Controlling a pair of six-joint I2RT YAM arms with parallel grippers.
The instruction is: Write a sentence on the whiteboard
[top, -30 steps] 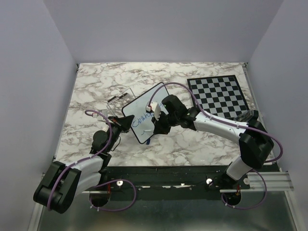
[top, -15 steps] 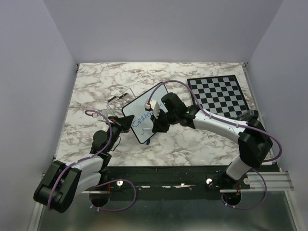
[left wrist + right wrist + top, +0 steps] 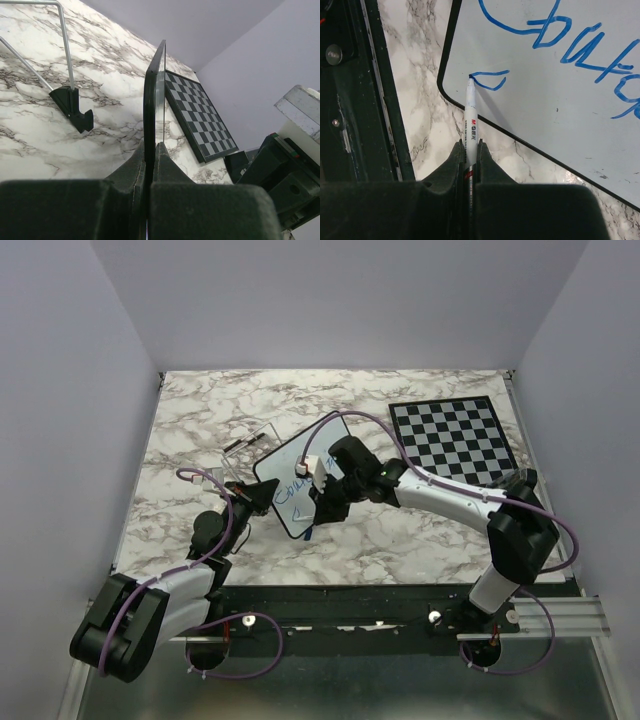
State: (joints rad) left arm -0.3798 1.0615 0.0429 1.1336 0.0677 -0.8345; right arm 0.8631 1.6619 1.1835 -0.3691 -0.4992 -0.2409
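Right wrist view: my right jaws pinch the marker (image 3: pixel 470 117), tip on the whiteboard (image 3: pixel 545 105) beside blue lettering (image 3: pixel 548 22); my left jaws clamp its edge.

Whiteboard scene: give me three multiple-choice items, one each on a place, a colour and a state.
1. Where does the chessboard lie? A) far right of the table B) near left C) near middle
2. What colour is the writing on the whiteboard? A) red B) blue C) green
3. The right gripper is A) open, empty B) shut on the marker C) shut on the chessboard
Answers: 1 A, it fills the far right corner; 2 B, blue strokes; 3 B, it pinches the marker's barrel.
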